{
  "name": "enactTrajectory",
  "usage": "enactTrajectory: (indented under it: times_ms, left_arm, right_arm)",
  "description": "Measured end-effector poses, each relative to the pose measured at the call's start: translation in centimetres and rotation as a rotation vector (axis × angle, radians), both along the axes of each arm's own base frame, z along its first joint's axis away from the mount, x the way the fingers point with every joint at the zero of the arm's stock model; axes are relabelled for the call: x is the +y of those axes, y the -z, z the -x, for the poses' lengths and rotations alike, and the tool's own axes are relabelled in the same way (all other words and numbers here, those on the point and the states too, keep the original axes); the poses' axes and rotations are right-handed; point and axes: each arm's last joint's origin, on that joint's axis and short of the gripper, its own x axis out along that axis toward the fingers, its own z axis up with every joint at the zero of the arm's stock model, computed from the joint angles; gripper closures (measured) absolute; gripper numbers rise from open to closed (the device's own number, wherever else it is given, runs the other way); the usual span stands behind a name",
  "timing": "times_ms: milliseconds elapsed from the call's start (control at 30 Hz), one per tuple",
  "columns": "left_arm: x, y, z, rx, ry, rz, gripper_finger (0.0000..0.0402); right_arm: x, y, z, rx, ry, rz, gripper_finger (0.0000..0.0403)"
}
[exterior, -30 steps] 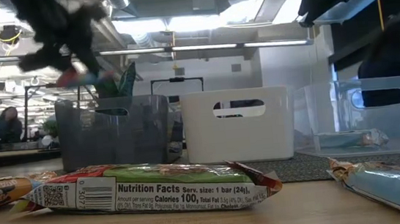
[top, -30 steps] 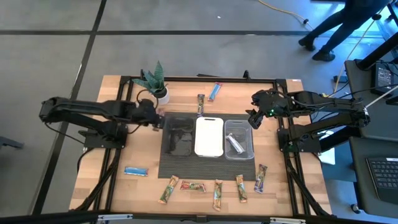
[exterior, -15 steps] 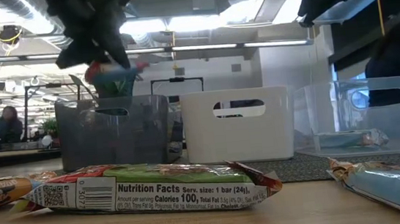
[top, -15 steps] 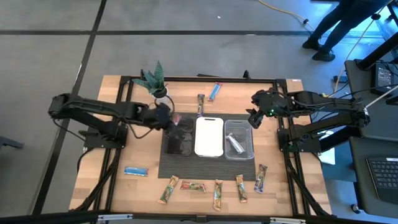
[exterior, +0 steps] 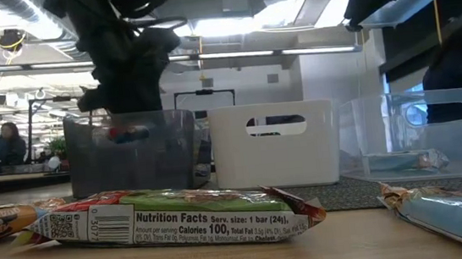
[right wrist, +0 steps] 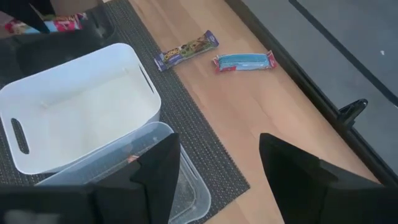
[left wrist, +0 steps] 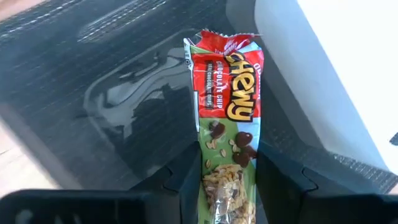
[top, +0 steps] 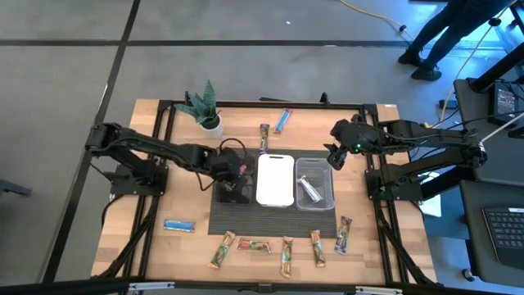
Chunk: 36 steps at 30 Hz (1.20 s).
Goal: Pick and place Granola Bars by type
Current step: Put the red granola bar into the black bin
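One red-and-green granola bar (left wrist: 227,186) is clenched between the fingers of the left claw (top: 236,170), which hangs over the black tray (top: 223,195). Beside this claw stands the white tray (top: 275,179). Farther away, the right claw (top: 336,156) waits with fingers apart near the clear tray (top: 327,192).

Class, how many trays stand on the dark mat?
3, side by side on the mat: the black tray on the left arm's side, the white tray in the middle, the clear tray on the right arm's side. None looks hidden.
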Motion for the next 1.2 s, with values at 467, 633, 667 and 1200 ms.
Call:
enactTrajectory:
  times_ms: [467, 633, 667, 1200]
  left_arm:
    - [-0.04, 0.33, -0.83, -0.047, -0.020, 0.013, 0.0274]
    - [-0.04, 0.34, -0.82, -0.046, -0.020, 0.013, 0.0274]
    - [-0.04, 0.34, -0.82, -0.046, -0.020, 0.013, 0.0274]
    - [-0.03, 0.34, -0.82, -0.046, -0.021, 0.012, 0.0235]
  right_arm:
    - [0.01, -0.13, -0.17, -0.024, 0.001, -0.004, 0.0180]
    - [0.01, -0.15, -0.20, -0.028, 0.001, -0.004, 0.0180]
    - [0.01, -0.15, -0.20, -0.028, 0.001, -0.004, 0.0180]
    - [0.03, -0.15, -0.21, -0.029, -0.004, -0.010, 0.0180]
